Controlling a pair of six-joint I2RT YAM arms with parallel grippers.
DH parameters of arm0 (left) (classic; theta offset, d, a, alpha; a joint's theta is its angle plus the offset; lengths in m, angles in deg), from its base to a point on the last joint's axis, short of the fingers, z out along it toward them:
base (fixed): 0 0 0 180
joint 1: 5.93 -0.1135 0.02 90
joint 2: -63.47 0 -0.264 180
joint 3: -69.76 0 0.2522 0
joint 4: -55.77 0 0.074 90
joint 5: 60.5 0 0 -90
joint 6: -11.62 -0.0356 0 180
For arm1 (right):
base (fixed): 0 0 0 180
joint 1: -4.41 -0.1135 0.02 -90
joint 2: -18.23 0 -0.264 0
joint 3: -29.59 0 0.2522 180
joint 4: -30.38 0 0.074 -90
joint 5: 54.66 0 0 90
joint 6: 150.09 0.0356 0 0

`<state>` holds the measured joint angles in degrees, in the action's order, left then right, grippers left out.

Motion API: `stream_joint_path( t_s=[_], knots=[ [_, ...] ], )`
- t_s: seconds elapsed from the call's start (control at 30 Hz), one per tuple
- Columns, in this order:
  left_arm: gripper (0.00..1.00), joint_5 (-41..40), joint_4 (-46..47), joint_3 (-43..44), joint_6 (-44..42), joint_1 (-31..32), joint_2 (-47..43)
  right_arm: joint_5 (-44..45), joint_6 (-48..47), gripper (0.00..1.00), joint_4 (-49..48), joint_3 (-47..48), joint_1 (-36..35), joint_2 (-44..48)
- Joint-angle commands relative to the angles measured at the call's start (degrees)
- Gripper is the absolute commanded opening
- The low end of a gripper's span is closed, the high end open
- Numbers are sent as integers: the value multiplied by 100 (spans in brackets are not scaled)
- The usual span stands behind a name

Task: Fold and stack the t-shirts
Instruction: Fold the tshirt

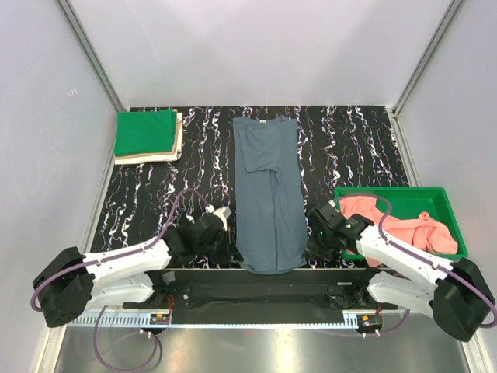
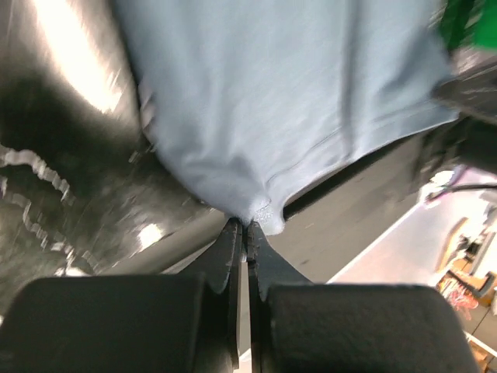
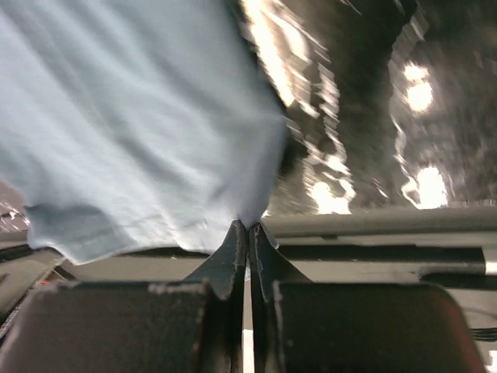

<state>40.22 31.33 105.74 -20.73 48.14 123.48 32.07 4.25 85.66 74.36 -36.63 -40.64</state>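
At the far left corner of the black, white-veined marbled bench (image 1: 194,155) lies a folded bright green cloth t-shirt (image 1: 145,132), stacked on a folded beige cloth t-shirt (image 1: 178,144) whose edge shows along its right and near sides. Nearer the front, the left pincer (image 2: 245,224) is closed tight, its tips nipping the near left corner of the hem of the slate blue-grey cloth t-shirt (image 1: 268,202). That shirt lies flat down the middle of the bench as a long narrow strip, collar at the far end, hem reaching the near edge. The right pincer (image 3: 248,225) is likewise closed, pinching the hem's near right corner. Further right stands a rigid green plastic tray (image 1: 439,194) holding crumpled salmon-pink cloth t-shirts (image 1: 404,231), some cloth spilling over its near rim
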Motion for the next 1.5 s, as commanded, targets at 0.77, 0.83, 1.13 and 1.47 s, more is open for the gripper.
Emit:
stream_joint_path(
  t_s=[0.77, 0.83, 1.13, 1.47],
  knots=[
    [0, 1432, -576, 4527, -1968, -3279, 4105, 90, -4456, 0, -205, 5494, 1915, -4659],
    [0, 1503, -628, 4930, -2020, -3419, 4273, -68, -4509, 0, -197, 5819, 2037, -4896],
    [0, 1784, -866, 5846, -2091, -3780, 4967, -543, -4632, 0, -126, 6681, 2381, -5573],
    [1, 2206, -857, 6681, -2205, -3912, 5899, -1009, -4650, 0, -82, 7332, 2715, -6259]
  ],
)
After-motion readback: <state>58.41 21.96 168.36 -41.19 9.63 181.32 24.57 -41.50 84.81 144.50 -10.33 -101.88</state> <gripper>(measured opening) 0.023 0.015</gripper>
